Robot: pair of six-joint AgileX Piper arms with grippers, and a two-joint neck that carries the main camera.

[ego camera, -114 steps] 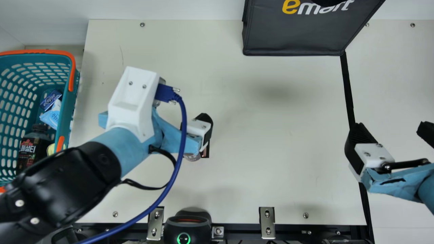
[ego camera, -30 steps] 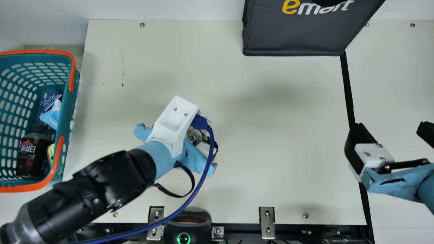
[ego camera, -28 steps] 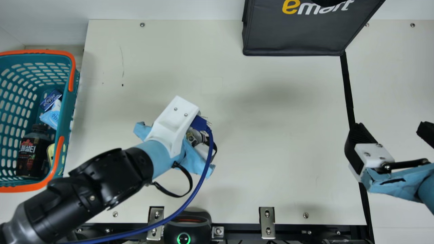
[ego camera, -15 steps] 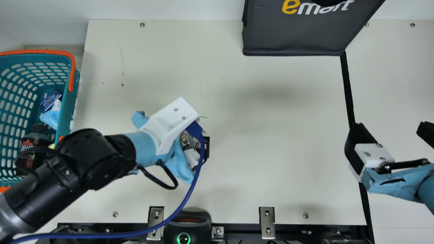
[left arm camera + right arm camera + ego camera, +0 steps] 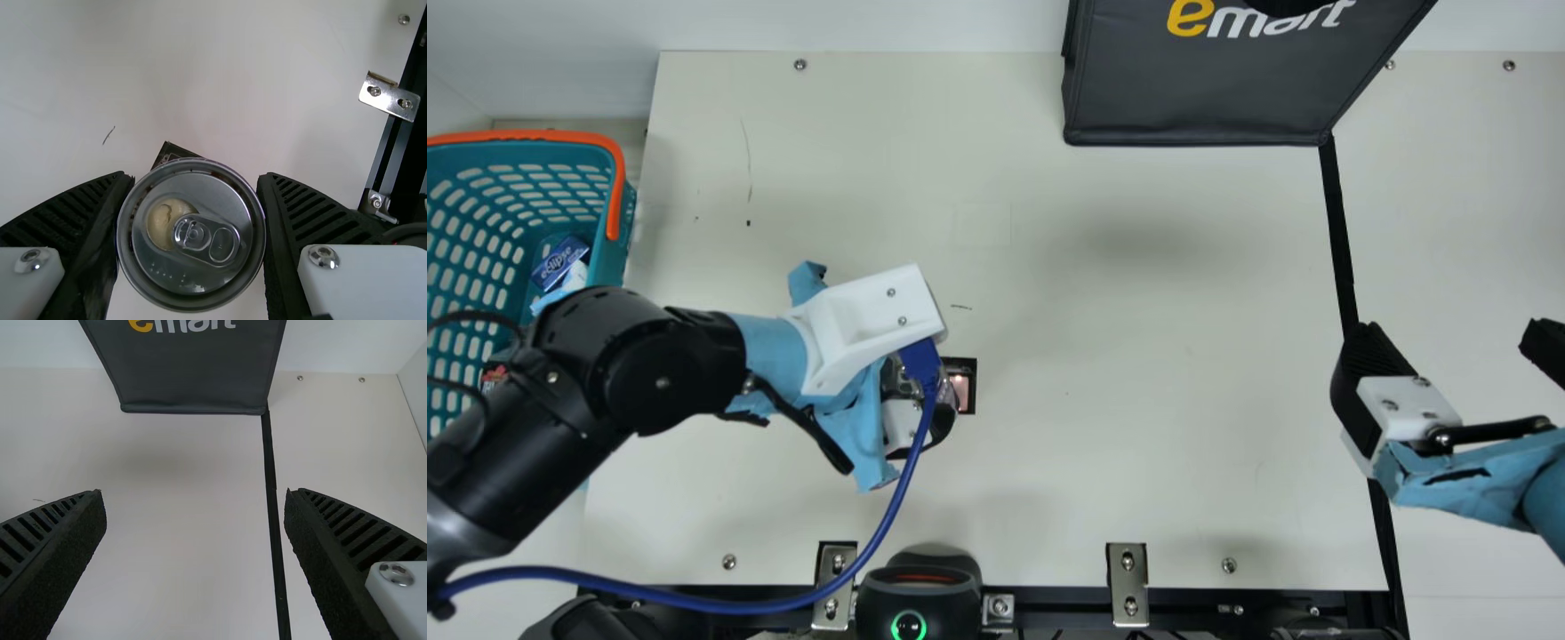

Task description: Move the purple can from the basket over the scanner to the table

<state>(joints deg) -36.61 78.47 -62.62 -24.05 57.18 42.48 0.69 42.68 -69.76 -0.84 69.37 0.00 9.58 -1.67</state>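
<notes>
1. The left gripper has its jaws parted by the can's width, pressed against both sides of the purple can.
2. The can's silver lid and pull tab face the left wrist camera; it is out of the basket, near the dark-framed, lit window in the bench. Whether it touches the bench, I cannot tell.
3. The right gripper has its jaws wide apart, nothing between them.
4. A dark bag sits at the bench's far side.

Left arm bends, left gripper pointing down, its fingers clamped; right gripper has its fingers wide apart
</notes>
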